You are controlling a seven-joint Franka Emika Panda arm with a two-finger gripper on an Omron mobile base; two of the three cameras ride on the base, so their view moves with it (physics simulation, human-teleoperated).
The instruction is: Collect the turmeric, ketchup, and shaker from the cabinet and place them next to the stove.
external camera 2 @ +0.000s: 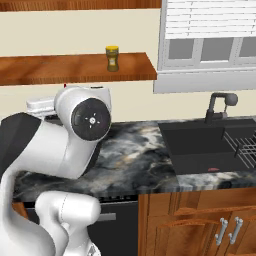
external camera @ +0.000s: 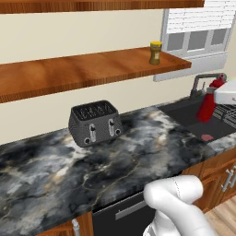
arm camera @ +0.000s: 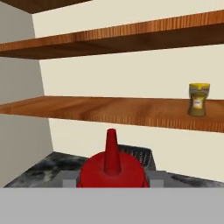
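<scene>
My gripper [arm camera: 112, 178] is shut on the ketchup [arm camera: 112, 168], a red squeeze bottle whose pointed nozzle stands upright between the grey fingers [arm camera: 65, 179]. From the left base view the ketchup [external camera: 207, 105] is upright just left of the white hand at the right edge, held by the gripper [external camera: 213, 90] above counter height. The turmeric [external camera: 156, 53], a small brown jar with a yellow lid, stands alone near the right end of the cabinet's lower shelf board [external camera: 92, 69]. The jar also appears as the turmeric [external camera 2: 112, 58] and the turmeric [arm camera: 198, 99]. The shaker and the stove are out of view.
A dark grey toaster [external camera: 95, 122] sits on the black marble counter [external camera: 138, 152] under the shelf. To the right lie a dark sink [external camera 2: 200, 145] with a faucet [external camera 2: 220, 105] and a wire rack [external camera 2: 244, 145]. A window [external camera 2: 210, 40] is above it.
</scene>
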